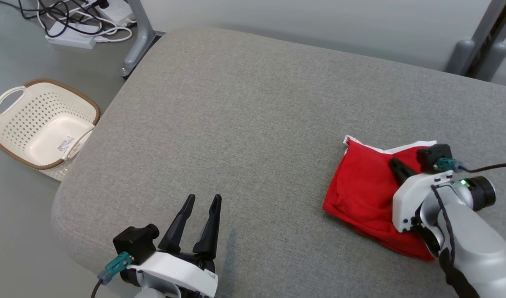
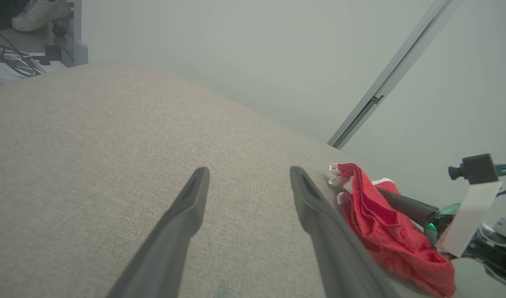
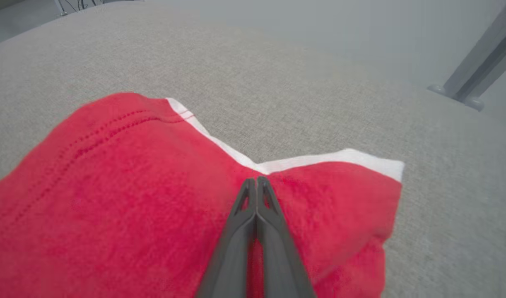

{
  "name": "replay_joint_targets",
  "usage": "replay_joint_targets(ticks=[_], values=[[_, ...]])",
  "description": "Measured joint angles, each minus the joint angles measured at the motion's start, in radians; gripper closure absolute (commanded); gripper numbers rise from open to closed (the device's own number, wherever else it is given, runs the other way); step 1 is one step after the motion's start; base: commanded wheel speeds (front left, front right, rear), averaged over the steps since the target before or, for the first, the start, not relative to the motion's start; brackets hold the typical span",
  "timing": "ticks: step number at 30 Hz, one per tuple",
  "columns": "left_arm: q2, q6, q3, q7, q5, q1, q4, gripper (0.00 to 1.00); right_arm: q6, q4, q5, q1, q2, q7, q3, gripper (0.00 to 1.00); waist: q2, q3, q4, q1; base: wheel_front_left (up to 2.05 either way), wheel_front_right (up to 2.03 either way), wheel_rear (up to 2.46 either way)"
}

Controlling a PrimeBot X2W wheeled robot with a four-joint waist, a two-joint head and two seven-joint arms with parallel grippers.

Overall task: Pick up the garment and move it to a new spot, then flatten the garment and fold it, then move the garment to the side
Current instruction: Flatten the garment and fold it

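Note:
The red garment (image 1: 360, 190) with white trim lies folded on the right part of the grey cushion (image 1: 236, 124). My right gripper (image 1: 396, 164) is shut, its fingers lying flat on top of the garment near the white-edged far side; no fabric shows pinched between them. In the right wrist view the shut fingertips (image 3: 256, 180) end just short of the white trim on the garment (image 3: 133, 186). My left gripper (image 1: 203, 198) is open over bare cushion at the near left, well apart from the garment. The left wrist view shows the left gripper (image 2: 249, 171) open, the garment (image 2: 381, 223) at the right.
A cream perforated basket (image 1: 42, 124) stands on the floor left of the cushion. A power strip and cables (image 1: 79, 25) lie on the floor at the far left beside a metal leg (image 1: 139, 37). A grey post (image 1: 480, 49) rises at the far right.

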State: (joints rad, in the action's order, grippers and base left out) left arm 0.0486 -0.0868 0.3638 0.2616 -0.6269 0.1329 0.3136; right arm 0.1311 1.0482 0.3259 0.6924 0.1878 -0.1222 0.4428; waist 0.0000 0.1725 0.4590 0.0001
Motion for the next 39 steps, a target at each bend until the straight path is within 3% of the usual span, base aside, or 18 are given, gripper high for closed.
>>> replay_joint_targets(ticks=[7, 14, 16, 29, 39], values=[[0.001, 0.001, 0.000, 0.000, -0.002, 0.000, 0.001, 0.00, 0.000, 0.042, 0.018, -0.004, -0.002, -0.025, 0.042, 1.00, 0.0000, 0.009, 0.032, 0.0000, 0.00, 0.00, 0.00], [0.001, 0.004, -0.015, 0.000, -0.002, -0.004, 0.006, 0.00, 0.000, 0.022, 0.036, 0.015, -0.042, -0.078, 0.088, 1.00, 0.0000, -0.003, 0.036, -0.0001, 0.00, 0.00, 0.00], [0.001, 0.004, -0.017, 0.000, -0.007, -0.007, 0.005, 0.00, 0.000, 0.012, 0.046, 0.013, -0.067, -0.061, 0.144, 1.00, 0.0000, -0.006, 0.032, -0.0001, 0.00, 0.00, 0.00], [0.000, 0.006, -0.021, 0.000, -0.014, -0.002, 0.004, 0.00, 0.000, -0.025, 0.142, 0.013, -0.057, -0.091, 0.276, 1.00, 0.0000, -0.003, 0.025, -0.0001, 0.00, 0.00, 0.00], [0.001, 0.002, -0.060, 0.000, 0.005, -0.016, -0.006, 0.00, 0.000, -0.132, 0.206, 0.020, 0.026, -0.136, 0.176, 1.00, 0.0000, -0.046, -0.048, 0.0000, 0.00, 0.00, 0.00]])
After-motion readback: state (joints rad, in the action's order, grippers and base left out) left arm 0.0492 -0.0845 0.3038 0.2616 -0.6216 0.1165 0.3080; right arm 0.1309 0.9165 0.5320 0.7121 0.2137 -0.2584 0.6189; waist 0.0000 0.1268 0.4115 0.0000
